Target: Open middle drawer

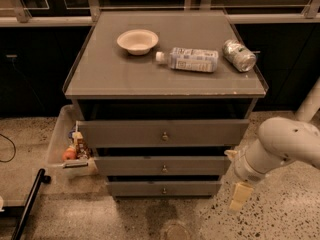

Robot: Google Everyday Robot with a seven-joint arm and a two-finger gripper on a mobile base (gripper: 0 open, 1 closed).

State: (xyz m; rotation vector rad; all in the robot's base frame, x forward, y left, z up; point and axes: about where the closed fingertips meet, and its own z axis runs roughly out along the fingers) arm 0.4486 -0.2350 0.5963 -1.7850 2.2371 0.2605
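Observation:
The grey cabinet (pixel 165 79) has three drawers. The middle drawer (pixel 162 165) with its small round knob (pixel 164 169) looks closed. The top drawer (pixel 162 133) sticks out a little and the bottom drawer (pixel 164 188) is closed. My gripper (pixel 239 195) hangs low at the cabinet's right side, just right of the middle and bottom drawers, at the end of the white arm (pixel 285 146). It touches no drawer or knob.
On the cabinet top lie a white bowl (pixel 137 40), a plastic bottle (pixel 189 59) on its side and a can (pixel 239 55) on its side. A clear bin (pixel 70 146) with small items stands left of the cabinet. A black bar (pixel 29 204) lies on the speckled floor.

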